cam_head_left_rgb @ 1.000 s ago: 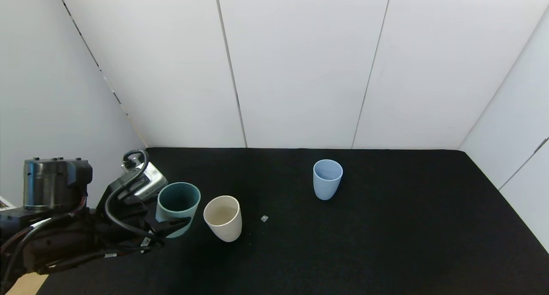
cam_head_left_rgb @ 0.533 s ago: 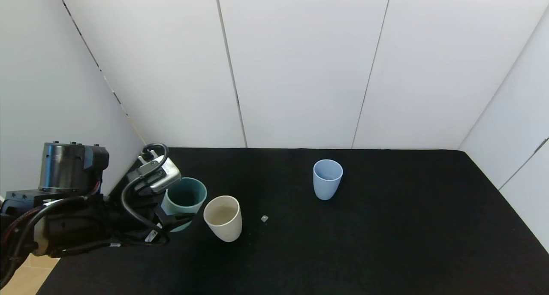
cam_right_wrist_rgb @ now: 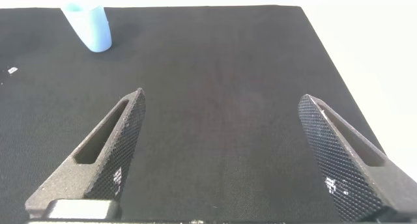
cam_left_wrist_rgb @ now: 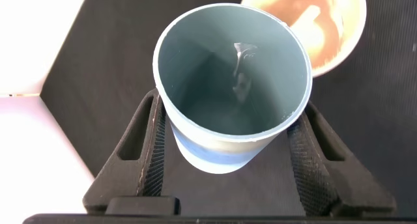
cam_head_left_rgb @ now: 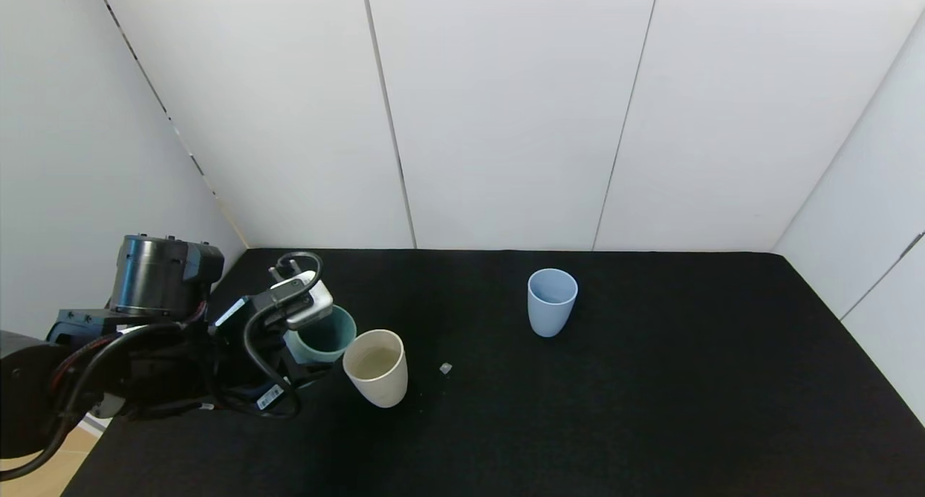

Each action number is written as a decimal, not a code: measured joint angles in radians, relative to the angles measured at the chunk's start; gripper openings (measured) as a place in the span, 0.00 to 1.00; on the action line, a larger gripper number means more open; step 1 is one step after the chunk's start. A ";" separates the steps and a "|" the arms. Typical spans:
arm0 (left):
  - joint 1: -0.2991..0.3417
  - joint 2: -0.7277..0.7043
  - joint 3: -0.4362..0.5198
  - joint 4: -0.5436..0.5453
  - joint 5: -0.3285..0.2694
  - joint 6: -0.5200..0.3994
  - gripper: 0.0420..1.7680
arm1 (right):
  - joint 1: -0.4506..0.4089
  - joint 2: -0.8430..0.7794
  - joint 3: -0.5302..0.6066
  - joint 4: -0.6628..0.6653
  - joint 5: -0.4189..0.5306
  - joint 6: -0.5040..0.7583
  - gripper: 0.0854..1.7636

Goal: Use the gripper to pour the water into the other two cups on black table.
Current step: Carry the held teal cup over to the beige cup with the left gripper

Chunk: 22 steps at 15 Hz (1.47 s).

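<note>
Black counter — your left hand grips the teal cup, already tilted; cream cup sits just right — tip that way. Right hand gapes idle.

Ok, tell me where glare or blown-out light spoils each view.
Head view: even light, no glare; the black table swallows shadows. Left wrist view: the cream cup is overexposed with an orange cast, a highlight glints inside the teal cup that the left tool holds, and one corner is blown white. Right wrist view: background beyond the table edge is washed out past the right tool.
</note>
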 joint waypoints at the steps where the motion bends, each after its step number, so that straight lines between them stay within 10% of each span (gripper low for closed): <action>1: -0.001 0.002 -0.011 0.021 0.010 0.012 0.63 | 0.000 0.000 0.000 0.000 0.000 0.000 0.97; 22: -0.077 0.019 -0.142 0.218 0.206 0.278 0.63 | 0.000 0.000 0.000 0.000 0.000 0.000 0.97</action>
